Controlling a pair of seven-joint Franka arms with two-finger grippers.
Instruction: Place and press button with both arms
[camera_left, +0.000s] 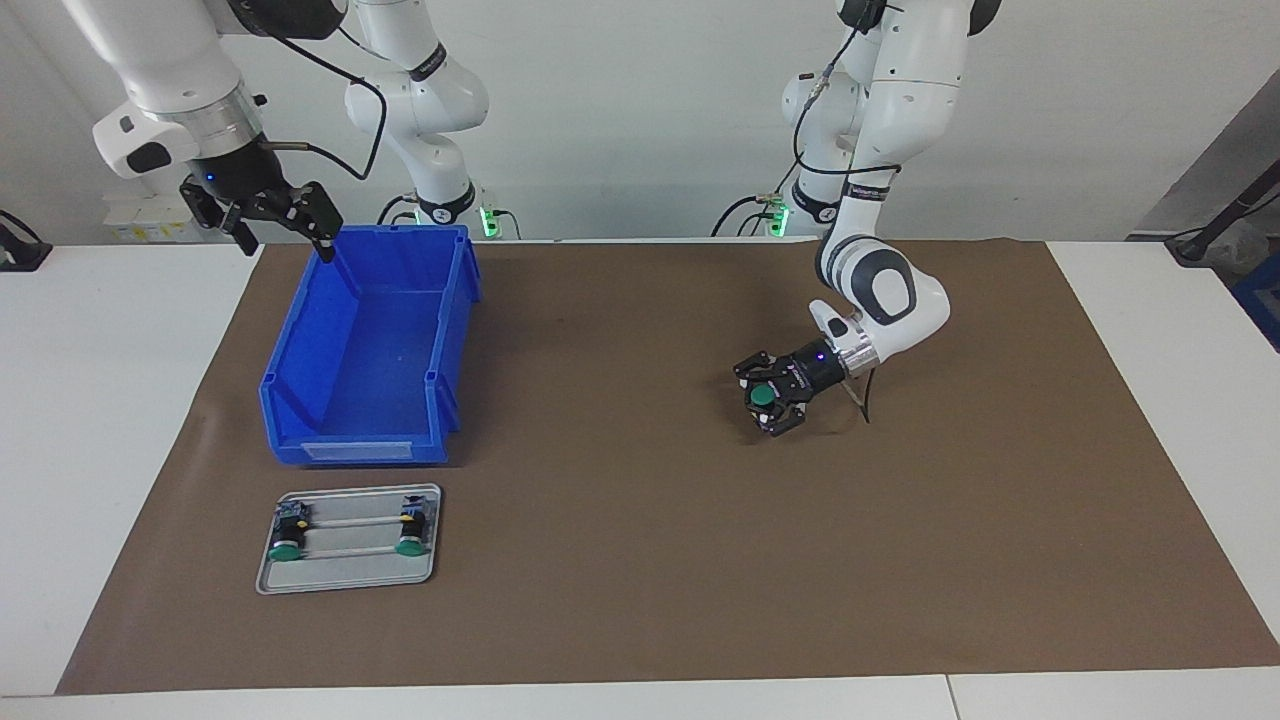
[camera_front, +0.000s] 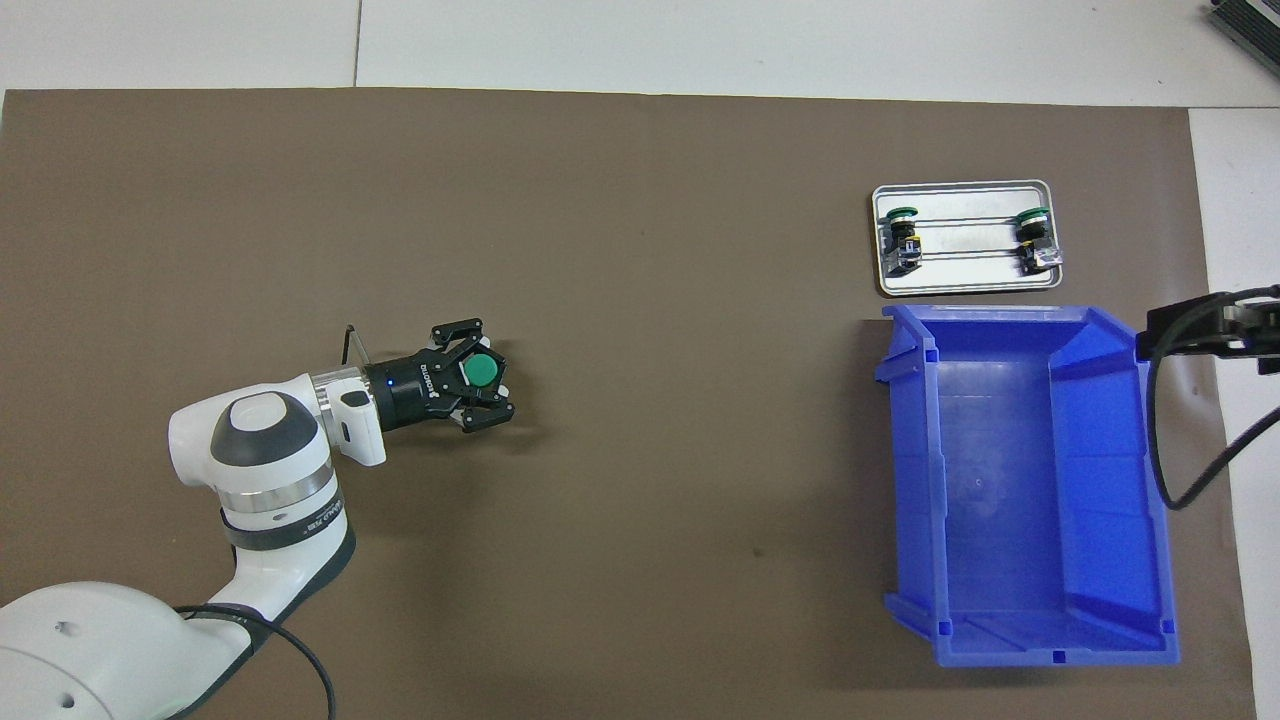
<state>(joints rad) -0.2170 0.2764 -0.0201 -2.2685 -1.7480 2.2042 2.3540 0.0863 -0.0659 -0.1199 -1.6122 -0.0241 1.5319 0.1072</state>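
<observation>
A button with a round green cap sits between the fingertips of my left gripper, which is shut on it. That gripper reaches in sideways, low over the brown mat, toward the left arm's end of the table. My right gripper hangs open with nothing in it, over the blue bin's end nearest the tray. Two more green-capped buttons lie in a small metal tray.
The blue bin stands with nothing in it toward the right arm's end, and the tray lies beside it, farther from the robots. White tabletop borders the mat.
</observation>
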